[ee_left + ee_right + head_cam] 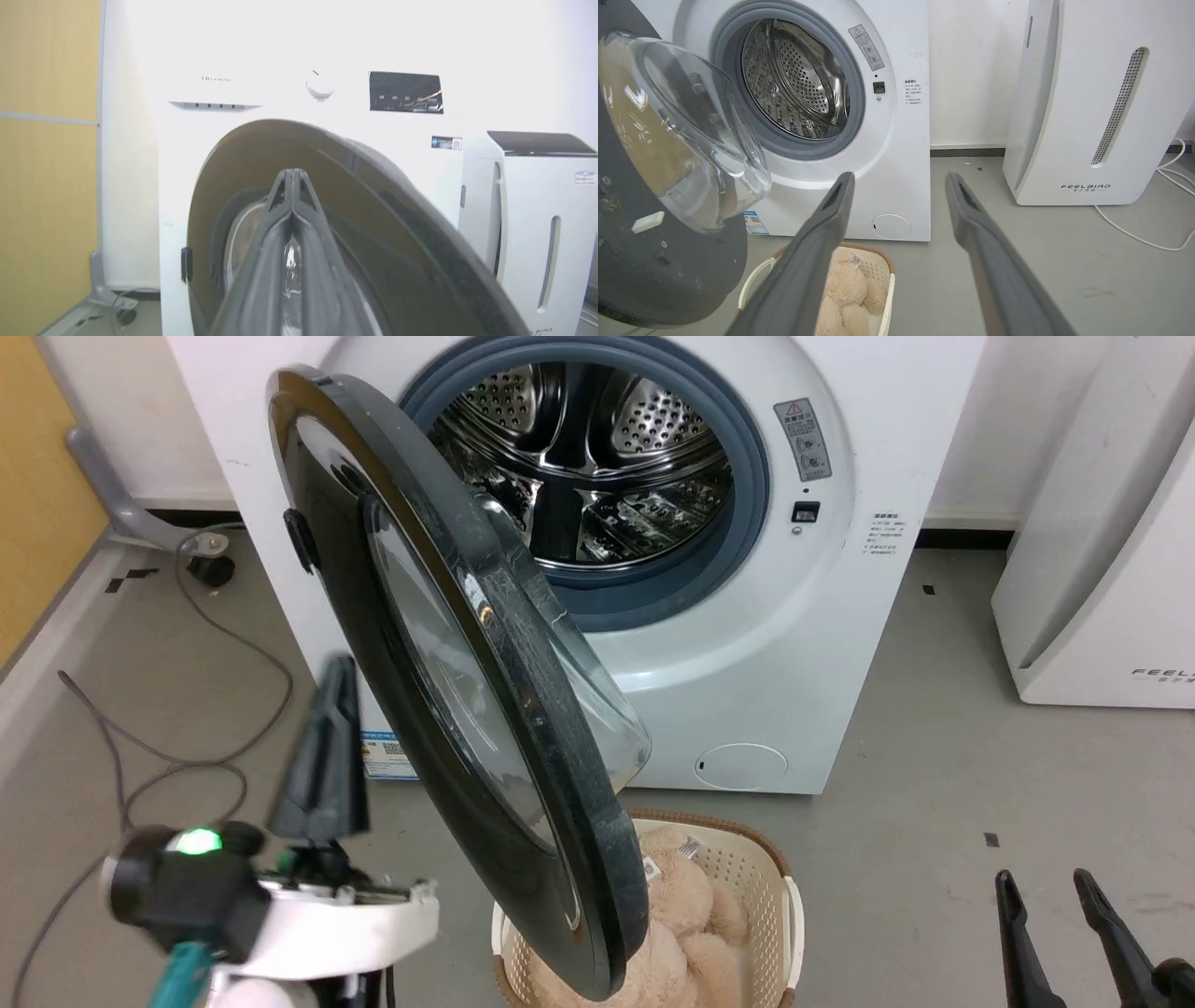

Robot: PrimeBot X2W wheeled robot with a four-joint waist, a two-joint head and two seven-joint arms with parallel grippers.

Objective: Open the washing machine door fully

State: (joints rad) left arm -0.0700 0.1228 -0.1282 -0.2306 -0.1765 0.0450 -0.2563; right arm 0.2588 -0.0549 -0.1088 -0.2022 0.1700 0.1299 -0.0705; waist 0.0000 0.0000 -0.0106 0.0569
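The washing machine stands with its steel drum exposed. Its washing machine door hangs about half open, swung out towards me, hinged on the left. The glass bowl bulges from the door's dark grey inner face. My left gripper points up just left of the door's glossy outer face, shut with nothing between its fingers; whether it touches the door I cannot tell. In the left wrist view the left gripper is pressed together. My right gripper is open at the lower right, away from the door, right gripper fingers spread.
A cream basket holding a beige plush toy sits on the floor under the door's free edge. The white FEELBIRD appliance stands to the right of the machine. A grey cable loops over the floor at the left, near a wooden panel.
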